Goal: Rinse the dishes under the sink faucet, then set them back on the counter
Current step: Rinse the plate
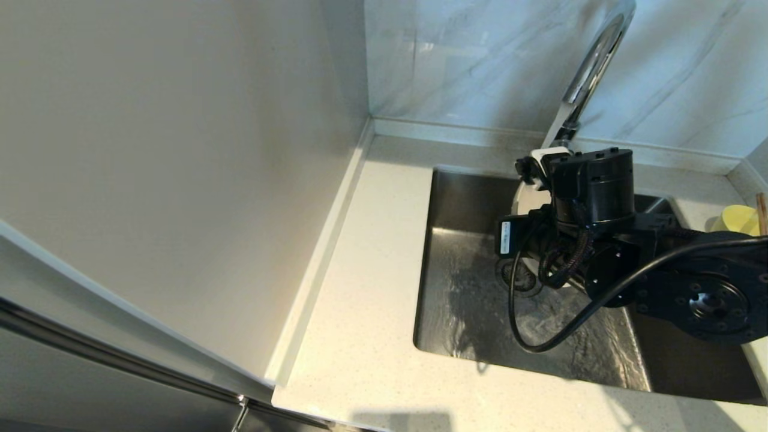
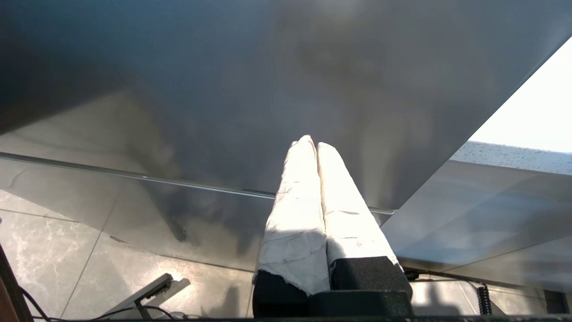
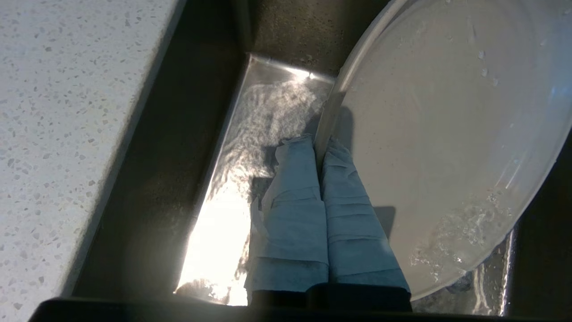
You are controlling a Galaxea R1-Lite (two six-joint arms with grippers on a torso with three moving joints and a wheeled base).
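Right gripper (image 3: 318,147) – over the sink (image 1: 456,282), fingers clamped on the rim of the white plate (image 3: 447,134), held tilted above the wet basin floor, under the faucet (image 1: 591,66). Water pooling at the plate's lower edge. Yellow bowl (image 1: 739,219) and chopsticks (image 1: 762,211) – on the table (image 1: 360,300), far right of the sink. Left gripper (image 2: 313,145) – parked off the table, fingers pressed together, empty

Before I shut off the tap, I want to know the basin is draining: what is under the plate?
Under the white plate, which the right claw grips by its rim, lie the sink's wet floor and part of the drain strainer; the arm hides the rest.
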